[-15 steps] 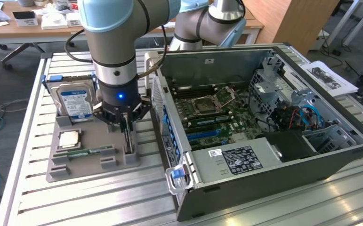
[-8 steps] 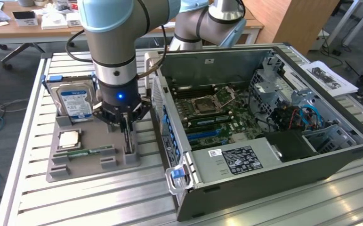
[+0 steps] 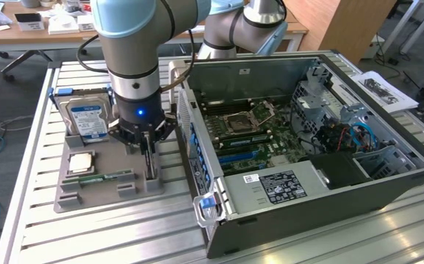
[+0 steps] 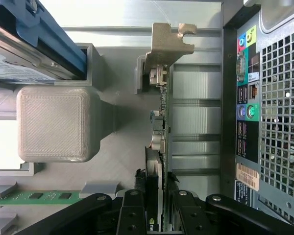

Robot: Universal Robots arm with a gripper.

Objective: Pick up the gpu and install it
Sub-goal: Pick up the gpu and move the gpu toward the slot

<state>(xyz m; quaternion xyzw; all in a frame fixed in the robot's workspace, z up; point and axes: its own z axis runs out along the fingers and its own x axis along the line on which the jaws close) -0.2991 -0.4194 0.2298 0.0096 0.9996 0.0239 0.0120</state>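
Observation:
The gpu (image 3: 150, 163) is a thin dark card standing on edge in a slot of the grey printed holder (image 3: 109, 195), just beside the open computer case (image 3: 387, 181). In the wrist view the gpu (image 4: 161, 112) runs away from the camera, with its silvery end bracket (image 4: 169, 41) at the far end. My gripper (image 3: 147, 147) points straight down over it. The black fingers (image 4: 132, 210) sit on either side of the card's near end and the gripper (image 4: 157, 180) is opening. The card still sits in its slot.
A hard drive (image 3: 87, 118) with a blue-white label stands in the holder on the exterior view's left, with a processor chip (image 3: 80, 162) and a green memory stick (image 3: 98, 179) in front of it. Inside the case lies the motherboard (image 3: 248, 132). The case's rear panel (image 4: 269, 98) is close by.

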